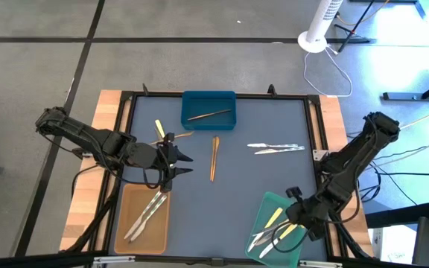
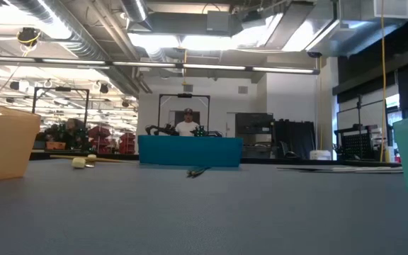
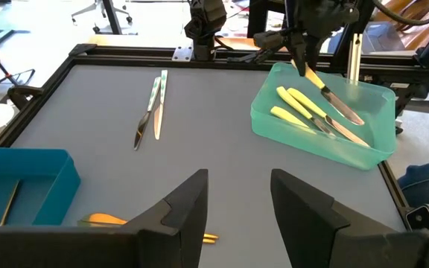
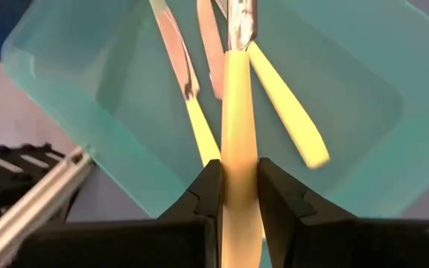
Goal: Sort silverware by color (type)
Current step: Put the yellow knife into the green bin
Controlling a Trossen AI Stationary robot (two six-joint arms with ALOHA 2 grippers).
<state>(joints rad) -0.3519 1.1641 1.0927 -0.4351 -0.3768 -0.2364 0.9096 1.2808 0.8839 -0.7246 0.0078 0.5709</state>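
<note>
Now release the knife into the green tray.
Your right gripper [image 4: 238, 182] pinches a yellow-handled knife [image 4: 237, 134] over the green tray [image 1: 263, 212]; lower first. Left gripper [image 3: 237, 205] waits, fingers spread.

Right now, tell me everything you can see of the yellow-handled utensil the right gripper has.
The yellow-handled knife has a smooth pale yellow handle, plastic by the look, and a silvery metal blade. The right gripper is shut on the handle, fingers pressed against both sides. It hangs blade-down over the green tray at the table's near right corner, above other yellow-handled utensils lying there. Whether its tip touches them or the tray floor cannot be told.
</note>
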